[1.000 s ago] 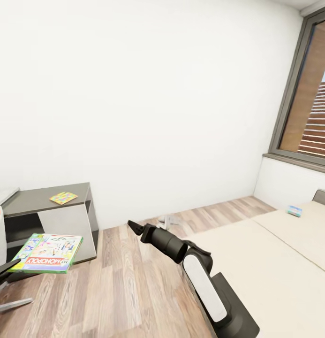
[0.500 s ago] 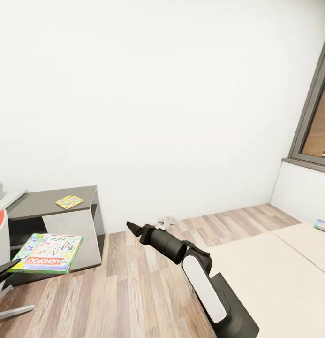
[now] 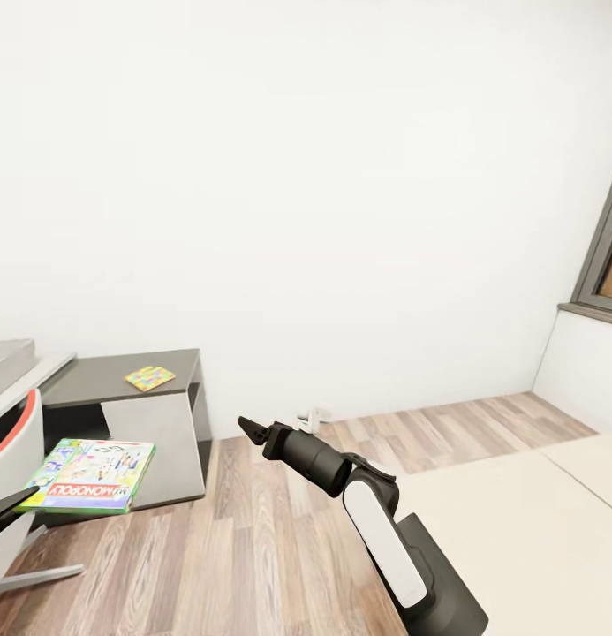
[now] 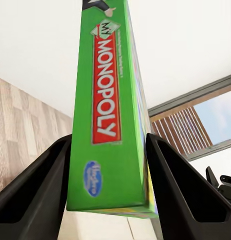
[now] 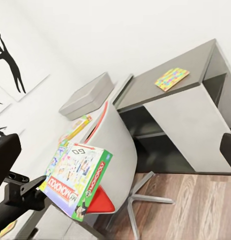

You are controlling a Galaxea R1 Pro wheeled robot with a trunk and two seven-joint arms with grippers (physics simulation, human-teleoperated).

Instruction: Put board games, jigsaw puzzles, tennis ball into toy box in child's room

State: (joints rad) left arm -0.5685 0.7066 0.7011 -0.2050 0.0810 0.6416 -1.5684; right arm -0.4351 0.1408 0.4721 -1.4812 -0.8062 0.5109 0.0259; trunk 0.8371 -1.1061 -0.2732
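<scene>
A green Monopoly board game (image 3: 89,475) hangs flat over the floor at lower left, and my left gripper (image 3: 12,507) is shut on its near edge. In the left wrist view the box (image 4: 113,115) sits tight between both fingers (image 4: 43,192). One jigsaw puzzle (image 3: 150,378) lies on the table's dark grey corner section (image 3: 94,382). The pale grey toy box (image 3: 5,364) stands on the light part of the table at far left. My right gripper (image 3: 253,430) is open and holds nothing, out over the floor in the middle. Another colourful flat box (image 5: 74,131) lies on the table behind the chair.
A white chair (image 3: 10,446) with red trim stands between me and the table. The cream bed (image 3: 517,521) lies at lower right. Wood-plank floor (image 3: 253,548) runs between bed and table. A window frame (image 3: 601,265) is at the right edge.
The camera has swung left: the window and bed slid toward the right edge, and the table and toy box came further into view. The Monopoly box stays in my left gripper.
</scene>
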